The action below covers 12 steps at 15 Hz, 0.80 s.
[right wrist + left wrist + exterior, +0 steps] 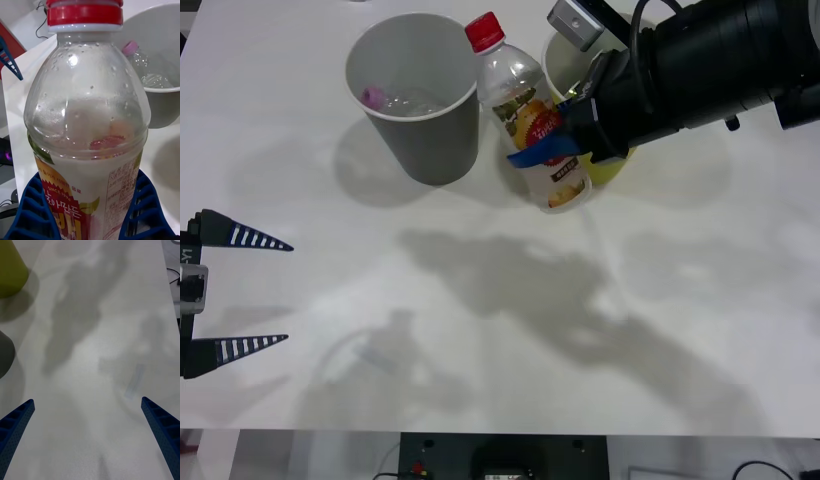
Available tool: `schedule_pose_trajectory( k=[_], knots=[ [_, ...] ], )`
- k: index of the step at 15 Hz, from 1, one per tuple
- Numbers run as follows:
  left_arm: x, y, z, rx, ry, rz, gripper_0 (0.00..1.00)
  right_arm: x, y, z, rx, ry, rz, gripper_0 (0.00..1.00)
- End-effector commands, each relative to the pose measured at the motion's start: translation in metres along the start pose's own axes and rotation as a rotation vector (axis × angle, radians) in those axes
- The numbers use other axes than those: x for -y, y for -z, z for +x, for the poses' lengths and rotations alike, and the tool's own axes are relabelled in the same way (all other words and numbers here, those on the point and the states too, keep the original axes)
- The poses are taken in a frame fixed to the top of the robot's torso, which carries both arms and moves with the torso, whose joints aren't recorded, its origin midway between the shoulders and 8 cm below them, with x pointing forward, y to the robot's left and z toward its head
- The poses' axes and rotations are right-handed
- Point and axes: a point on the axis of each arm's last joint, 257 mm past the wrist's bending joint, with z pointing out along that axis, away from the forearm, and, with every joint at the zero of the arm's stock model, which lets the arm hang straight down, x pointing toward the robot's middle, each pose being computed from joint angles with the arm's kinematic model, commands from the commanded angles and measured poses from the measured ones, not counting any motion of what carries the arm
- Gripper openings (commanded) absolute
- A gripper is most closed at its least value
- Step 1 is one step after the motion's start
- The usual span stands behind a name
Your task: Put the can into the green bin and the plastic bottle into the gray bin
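Shadows streak the white table (480, 400) where the right gripper (552, 152) clamps the plastic bottle (525, 110); left gripper (250, 292) spread, empty.

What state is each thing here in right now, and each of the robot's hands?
plastic bottle: red cap on, held tilted between the two bins.
right hand: shut on the plastic bottle's labelled part.
gray bin: upright, with a clear pink-capped bottle lying inside.
green bin: upright, partly hidden behind the right arm.
left hand: open, idle at the table's left edge.
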Motion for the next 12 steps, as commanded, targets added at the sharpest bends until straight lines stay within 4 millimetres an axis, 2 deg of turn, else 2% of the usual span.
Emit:
schedule_pose_trajectory(
  k=[1, 3, 7, 12],
  knots=[
    [0.0, 0.0, 0.0, 0.0, 0.0, 0.0, 0.98, 0.014, -0.01, -0.027, -0.031, -0.019, 0.038, 0.0],
    [0.0, 0.0, 0.0, 0.0, 0.0, 0.0, 0.98, 0.024, -0.019, -0.041, -0.045, -0.017, 0.055, 0.0],
    [0.0, 0.0, 0.0, 0.0, 0.0, 0.0, 0.98, 0.047, -0.045, -0.089, -0.021, -0.051, 0.083, 0.0],
    [0.0, 0.0, 0.0, 0.0, 0.0, 0.0, 0.98, 0.069, -0.077, -0.133, -0.007, -0.073, 0.127, 0.0]
  ],
)
